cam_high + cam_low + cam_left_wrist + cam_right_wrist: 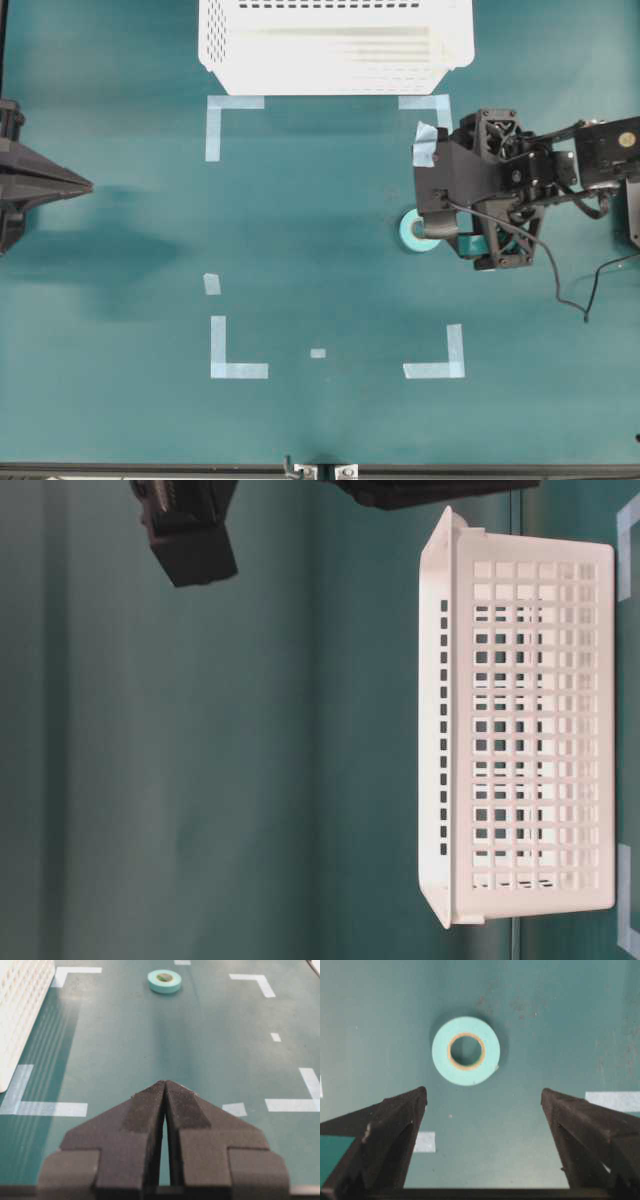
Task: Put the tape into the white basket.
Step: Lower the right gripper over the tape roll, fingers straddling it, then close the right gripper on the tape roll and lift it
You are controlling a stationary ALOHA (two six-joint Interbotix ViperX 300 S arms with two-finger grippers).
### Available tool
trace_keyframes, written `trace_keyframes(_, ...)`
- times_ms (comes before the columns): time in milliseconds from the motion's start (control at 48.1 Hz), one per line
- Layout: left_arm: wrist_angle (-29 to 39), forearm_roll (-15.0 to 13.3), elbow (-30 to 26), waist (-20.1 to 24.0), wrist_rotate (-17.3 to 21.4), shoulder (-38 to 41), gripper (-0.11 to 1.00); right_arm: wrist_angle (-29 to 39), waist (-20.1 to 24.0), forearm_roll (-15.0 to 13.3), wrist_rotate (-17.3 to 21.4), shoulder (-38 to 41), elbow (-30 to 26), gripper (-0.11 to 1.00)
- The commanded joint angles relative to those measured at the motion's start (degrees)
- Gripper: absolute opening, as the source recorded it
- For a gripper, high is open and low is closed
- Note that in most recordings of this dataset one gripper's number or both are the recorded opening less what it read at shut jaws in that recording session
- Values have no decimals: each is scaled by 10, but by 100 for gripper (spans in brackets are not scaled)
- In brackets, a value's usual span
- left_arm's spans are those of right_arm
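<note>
The right gripper (484,1097) has its jaws spread wide, empty, hanging over the green table (320,250) with the tape (465,1050) lying flat just ahead of the fingertips (417,1096), untouched. From overhead, the mint roll peeks out under that arm. The left gripper (165,1085) sits back at the left edge, jaws pressed together. The white basket (335,60) stands at the far edge, well apart from the tape, beyond the pale-blue corner marks (225,110)
</note>
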Motion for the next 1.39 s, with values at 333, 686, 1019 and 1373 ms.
trace_keyframes(333,-12,1,-3,-2,-1,5,-11,-54,18,-1,54,48,-9,98)
trace_keyframes(686,-14,1,-2,-2,-1,4,-11,-73,19,-1,58,75,-1,98)
trace_keyframes(1019,-14,1,-1,-2,-2,5,-11,-99,19,-1,59,99,11,98)
trace_keyframes(1373,-15,1,-1,-2,-2,5,-11,-138,19,-1,59,125,18,98)
